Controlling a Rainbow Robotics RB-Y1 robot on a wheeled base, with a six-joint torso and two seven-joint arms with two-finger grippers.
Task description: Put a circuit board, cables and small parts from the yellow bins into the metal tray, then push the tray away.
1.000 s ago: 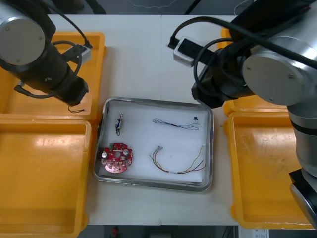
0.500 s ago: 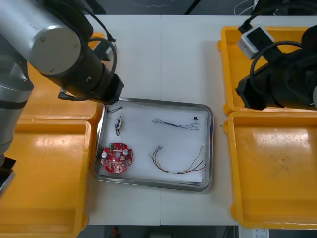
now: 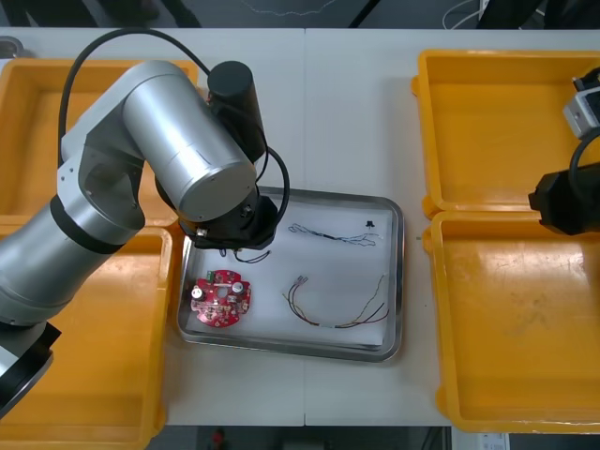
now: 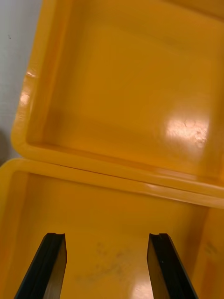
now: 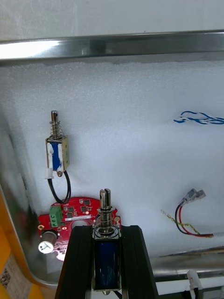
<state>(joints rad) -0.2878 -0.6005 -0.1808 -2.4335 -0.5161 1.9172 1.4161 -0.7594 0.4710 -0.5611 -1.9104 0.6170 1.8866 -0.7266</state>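
A small metal part (image 5: 105, 212) is pinched in the left gripper (image 5: 106, 232), low over the metal tray's (image 3: 398, 281) left end. In the tray are laid a circuit board (image 3: 221, 300), another metal part (image 5: 57, 152), a blue-white cable (image 3: 333, 234) and a red-yellow cable (image 3: 337, 311). The release and the push are judged outstanding. The left arm is bent over the tray's corner. The right gripper (image 4: 107, 239) is held spread over the right yellow bins (image 3: 516, 328).

Right claw (image 4: 107, 237) fingers apart, above a yellow bin (image 4: 116, 205), perhaps scuffed

table (image 3: 319, 103): light top (seam running front to back) | floor (image 3: 216, 11): dark, beyond far edge
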